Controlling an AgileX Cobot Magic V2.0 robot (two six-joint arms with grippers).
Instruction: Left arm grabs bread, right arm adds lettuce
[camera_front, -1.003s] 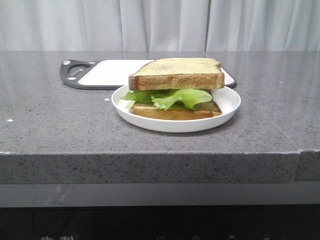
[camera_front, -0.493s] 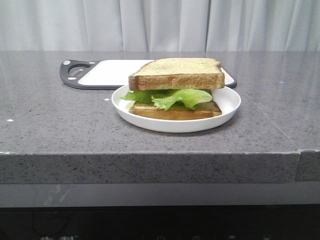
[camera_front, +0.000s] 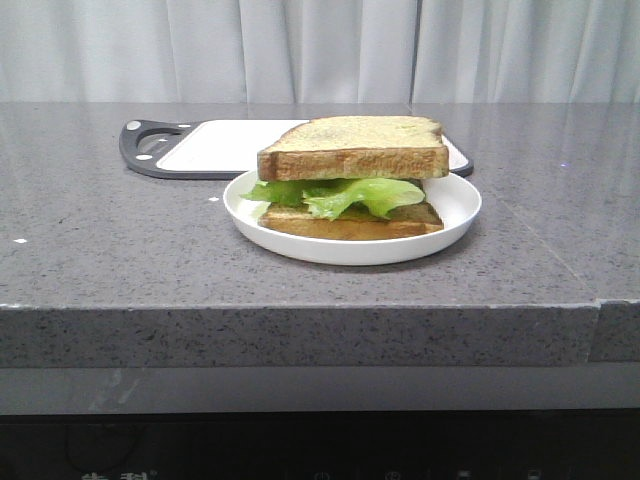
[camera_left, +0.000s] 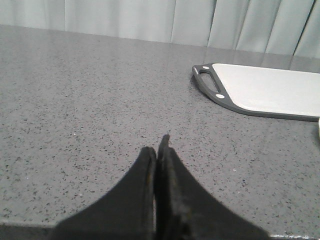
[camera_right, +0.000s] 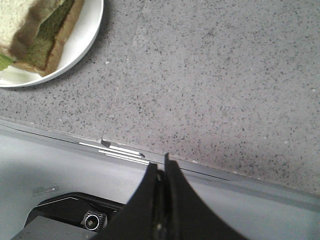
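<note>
A white plate stands on the grey counter. On it lies a thin bottom slice, with the lettuce on it and the thick bread on top. The plate's rim and a corner of the stacked sandwich show in the right wrist view. My left gripper is shut and empty, low over bare counter, away from the plate. My right gripper is shut and empty over the counter's front edge. Neither gripper shows in the front view.
A white cutting board with a dark rim and handle lies behind the plate; it also shows in the left wrist view. The counter's front edge runs across the front view. A pale curtain hangs behind.
</note>
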